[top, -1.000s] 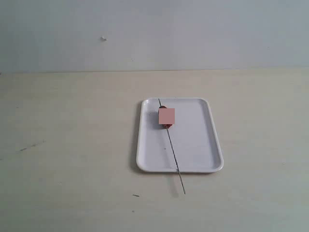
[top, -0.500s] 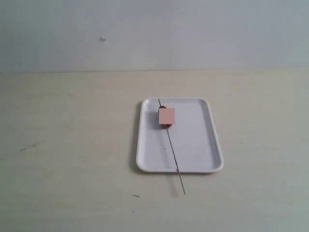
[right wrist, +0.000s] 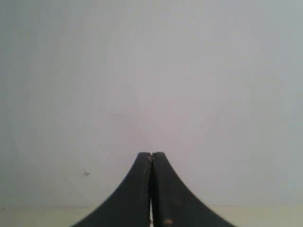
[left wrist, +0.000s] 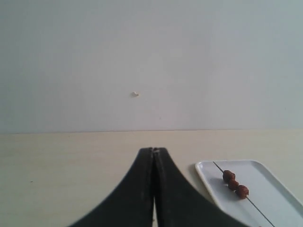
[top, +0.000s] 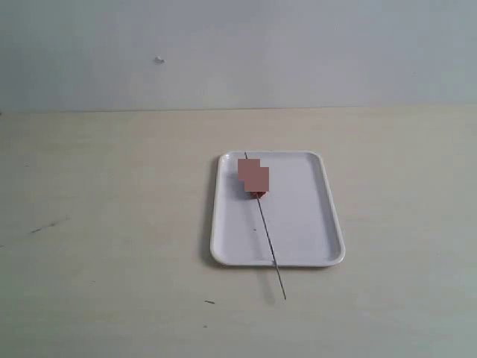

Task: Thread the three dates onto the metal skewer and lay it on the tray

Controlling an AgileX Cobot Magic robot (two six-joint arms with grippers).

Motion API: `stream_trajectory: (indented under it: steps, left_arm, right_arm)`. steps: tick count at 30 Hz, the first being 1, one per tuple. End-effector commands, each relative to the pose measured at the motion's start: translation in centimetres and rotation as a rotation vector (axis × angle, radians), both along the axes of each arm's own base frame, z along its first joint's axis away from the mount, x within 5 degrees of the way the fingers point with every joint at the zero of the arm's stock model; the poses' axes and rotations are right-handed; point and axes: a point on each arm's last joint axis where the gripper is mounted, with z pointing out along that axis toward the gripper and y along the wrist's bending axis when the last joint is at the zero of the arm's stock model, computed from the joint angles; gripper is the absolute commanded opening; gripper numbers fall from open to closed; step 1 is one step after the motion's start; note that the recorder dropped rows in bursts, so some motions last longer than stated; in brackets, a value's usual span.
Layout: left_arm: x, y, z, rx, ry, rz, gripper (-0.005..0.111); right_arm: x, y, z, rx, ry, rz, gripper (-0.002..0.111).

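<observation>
The white tray (top: 305,216) lies on the pale table, right of centre in the exterior view. Across it lies the thin metal skewer (top: 268,242), its near end sticking out past the tray's front rim. A flat pinkish patch covers most of the dates (top: 257,194) there. The left wrist view shows the three dates (left wrist: 235,184) in a row on the skewer (left wrist: 258,208), resting in the tray (left wrist: 265,182). My left gripper (left wrist: 153,150) is shut and empty, back from the tray. My right gripper (right wrist: 151,154) is shut and empty, facing the wall. Neither arm shows in the exterior view.
A plain pale wall rises behind the table, with a small white speck (top: 159,60) on it. Faint dark marks (top: 46,225) sit on the tabletop at the left, and a smaller one (top: 209,302) near the front.
</observation>
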Motion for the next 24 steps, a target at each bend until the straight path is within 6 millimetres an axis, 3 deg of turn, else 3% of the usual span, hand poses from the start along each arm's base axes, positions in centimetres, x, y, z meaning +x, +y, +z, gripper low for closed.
stream_trajectory:
  steps: [1, 6, 13, 19, 24]
  left_arm:
    - [0.0, 0.0, -0.1, -0.006, 0.004, 0.003, 0.000]
    - [0.0, 0.0, -0.1, -0.004, 0.003, 0.003, 0.000]
    - [0.0, 0.0, -0.1, -0.004, 0.003, 0.003, 0.000]
    - [0.0, 0.0, -0.1, -0.004, 0.003, 0.003, 0.000]
    - [0.0, 0.0, -0.1, -0.004, 0.003, 0.003, 0.000]
  right_arm:
    - [0.1, -0.6, -0.3, 0.033, -0.002, -0.060, 0.000]
    - [0.9, -1.2, -3.5, 0.052, 0.120, -0.117, 0.000]
    - [0.5, -2.6, -7.5, 0.039, 0.214, -0.309, 0.000]
    - [0.4, -2.8, -11.1, 0.040, 0.269, -0.342, 0.000]
    - [0.4, -2.8, -11.9, 0.046, 0.343, -0.339, 0.000]
